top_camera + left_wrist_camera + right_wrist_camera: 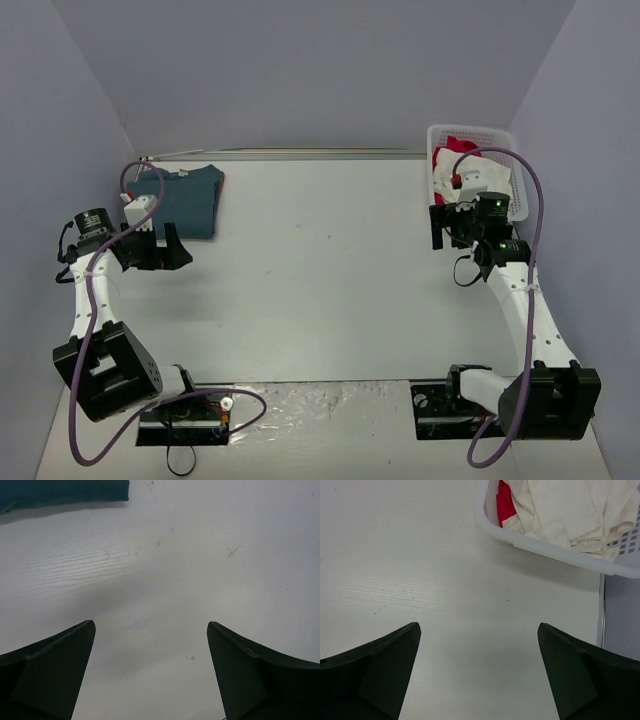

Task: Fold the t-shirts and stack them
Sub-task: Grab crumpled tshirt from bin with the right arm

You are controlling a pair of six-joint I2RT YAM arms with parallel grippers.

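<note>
Left gripper (151,625), right gripper (479,625) both spread, empty.
I could drag cream shirt (570,510) and red shirt (506,505) out of basket (545,547) tangled.

One t-shirt (190,200) lies at the far left of the surface (320,290). The basket (545,547) stands at the far right corner, well apart, with the other t-shirts (570,510) heaped inside.

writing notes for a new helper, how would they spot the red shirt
Find the white plastic basket in the far right corner of the table. The red shirt lies inside it, bunched against a crumpled cream shirt. It is the only bright red cloth; the teal shirt lies outside, far left.
</note>
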